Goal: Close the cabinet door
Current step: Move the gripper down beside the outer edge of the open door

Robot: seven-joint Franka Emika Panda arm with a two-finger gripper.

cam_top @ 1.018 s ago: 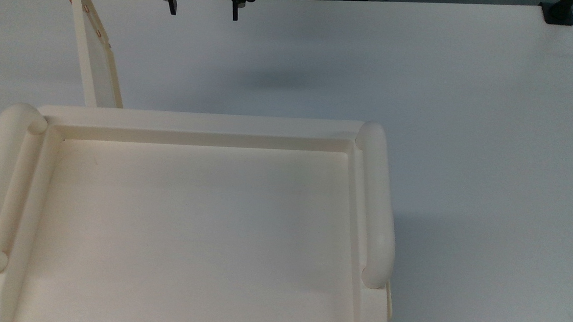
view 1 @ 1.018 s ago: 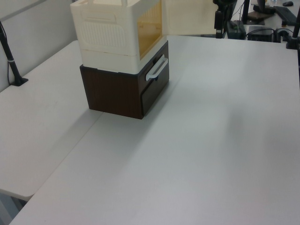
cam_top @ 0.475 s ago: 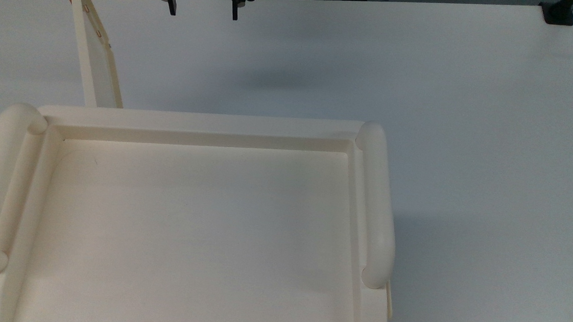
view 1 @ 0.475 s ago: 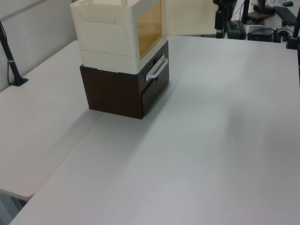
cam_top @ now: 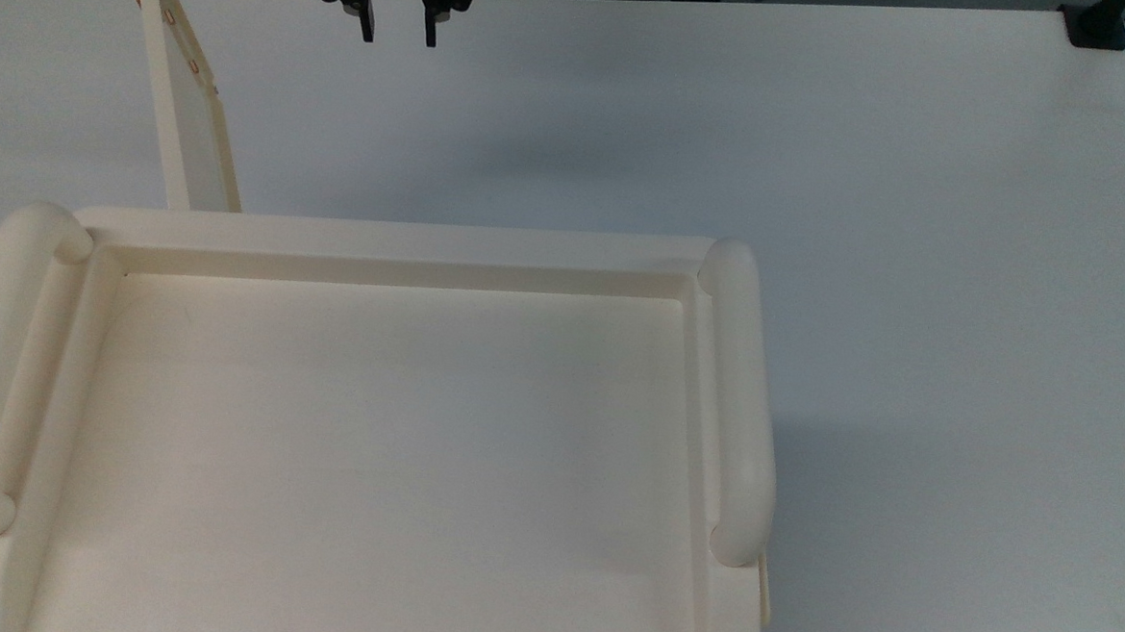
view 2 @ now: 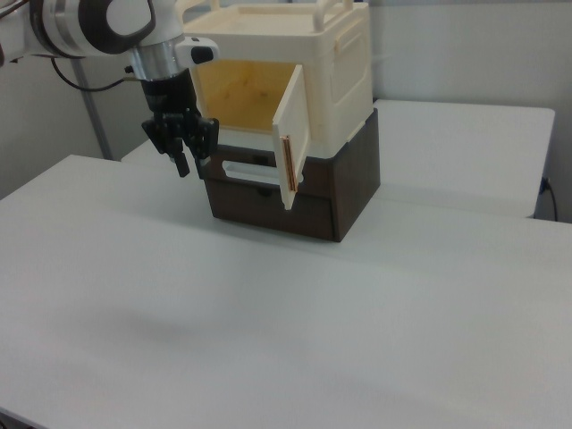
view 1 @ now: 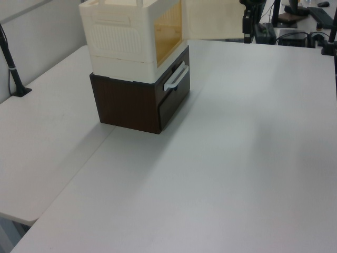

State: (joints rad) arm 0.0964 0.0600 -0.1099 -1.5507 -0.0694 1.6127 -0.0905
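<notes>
Since a moment ago, the two black fingers of my pincer (cam_top: 395, 30) have come closer together, with a small gap left and nothing held. It hangs above the white table (cam_top: 820, 175). Well apart, at the top view's left, the thin cream cabinet door (cam_top: 187, 123) stands wide open on the big cream-white cabinet (view 2: 344, 67).

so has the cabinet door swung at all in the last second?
No. In the top view the cabinet door meets the cabinet rim at the same spot and angle. It is open, and the gripper is apart from it.
</notes>
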